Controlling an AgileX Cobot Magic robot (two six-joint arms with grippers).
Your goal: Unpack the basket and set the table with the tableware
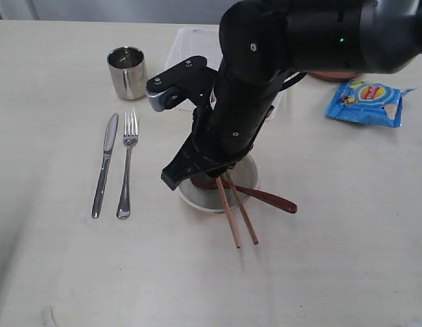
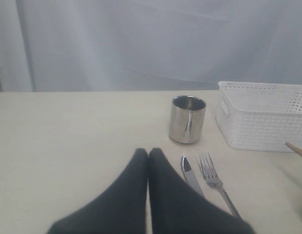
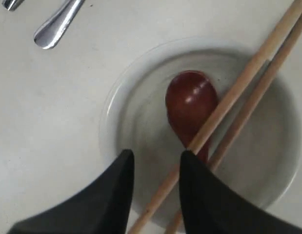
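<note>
At lower centre of the exterior view, off-white round bowl (image 1: 197, 197) on pale worktop (image 1: 347, 225), with dark red-brown wooden spoon (image 1: 272, 199) and two wooden chopsticks (image 1: 229, 218) across its rim. Right hand (image 3: 154, 157) directly above, narrowly parted over the chopsticks. Left hand (image 2: 148, 155) pressed together, empty. White perforated plastic basket (image 1: 187, 48) at upper centre.

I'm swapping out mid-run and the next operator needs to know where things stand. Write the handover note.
Left gripper: shut, empty, well above the table.
Right gripper: open over the bowl, the chopsticks below its fingers, not clamped.
Done: cup, knife and fork are laid on the table. The bowl holds the spoon. The chopsticks lean on its rim, tips on the table.
Plate: only a brown edge shows behind the right arm.
Left: check the basket, whose inside is hidden, and probably lay the chopsticks flat.
</note>
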